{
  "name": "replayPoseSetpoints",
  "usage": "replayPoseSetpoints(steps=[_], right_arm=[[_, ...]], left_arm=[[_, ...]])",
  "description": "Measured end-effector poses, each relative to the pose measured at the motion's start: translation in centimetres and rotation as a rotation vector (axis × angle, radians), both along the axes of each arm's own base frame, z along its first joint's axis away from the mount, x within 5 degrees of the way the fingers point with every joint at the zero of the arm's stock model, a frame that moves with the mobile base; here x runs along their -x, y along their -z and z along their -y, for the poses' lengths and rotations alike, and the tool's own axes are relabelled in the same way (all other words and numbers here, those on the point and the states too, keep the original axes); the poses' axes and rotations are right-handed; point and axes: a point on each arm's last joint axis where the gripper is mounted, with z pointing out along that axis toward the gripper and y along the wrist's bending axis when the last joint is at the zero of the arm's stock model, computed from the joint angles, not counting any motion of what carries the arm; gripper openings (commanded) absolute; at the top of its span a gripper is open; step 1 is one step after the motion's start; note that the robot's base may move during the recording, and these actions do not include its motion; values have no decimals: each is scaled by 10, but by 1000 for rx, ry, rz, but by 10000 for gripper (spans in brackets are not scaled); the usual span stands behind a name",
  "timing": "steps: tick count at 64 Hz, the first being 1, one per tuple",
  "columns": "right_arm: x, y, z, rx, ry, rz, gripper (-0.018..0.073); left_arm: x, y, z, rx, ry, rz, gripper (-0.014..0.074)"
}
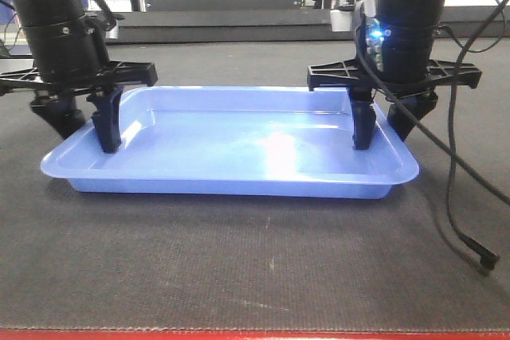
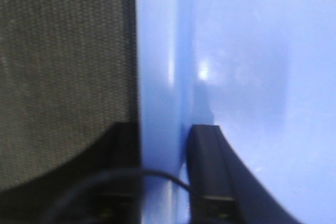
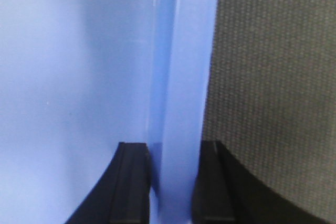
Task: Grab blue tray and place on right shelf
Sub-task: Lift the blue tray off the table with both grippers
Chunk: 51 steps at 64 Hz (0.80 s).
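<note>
Periwinkle glossy plastic, shallow, round-cornered: the blue tray [image 1: 231,145] lies flat on coarse woven dark mat [image 1: 239,268]; I see left gripper [image 1: 84,137] and right gripper [image 1: 388,134] each clamped on its flared rim

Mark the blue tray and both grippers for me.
blue tray [image 1: 239,137]: front-facing view, bare floor of the tray.
left gripper [image 2: 164,179]: left wrist view, midway between its fingertips, over the rim.
right gripper [image 3: 172,182]: right wrist view, midway between its fingertips, over the rim.
</note>
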Motion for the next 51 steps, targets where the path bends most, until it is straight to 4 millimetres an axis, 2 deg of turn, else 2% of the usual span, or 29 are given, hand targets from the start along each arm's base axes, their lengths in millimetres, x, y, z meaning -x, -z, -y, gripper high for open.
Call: replayPoseSetpoints(steps=[12, 22, 33, 41, 51], right_arm=[[5, -10, 2, 0, 3, 0, 57], [18, -46, 7, -19, 1, 55, 57], [41, -92, 16, -34, -26, 126, 57], [66, -117, 23, -52, -40, 159, 57], [96, -131, 28, -53, -63, 165, 57]], left_arm=[[1, -11, 0, 10, -3, -37, -48], [12, -46, -3, 26, 10, -11, -48], [44, -96, -8, 61, 32, 85, -48], [72, -116, -10, 81, 42, 104, -47], [102, -133, -5, 86, 78, 129, -47]])
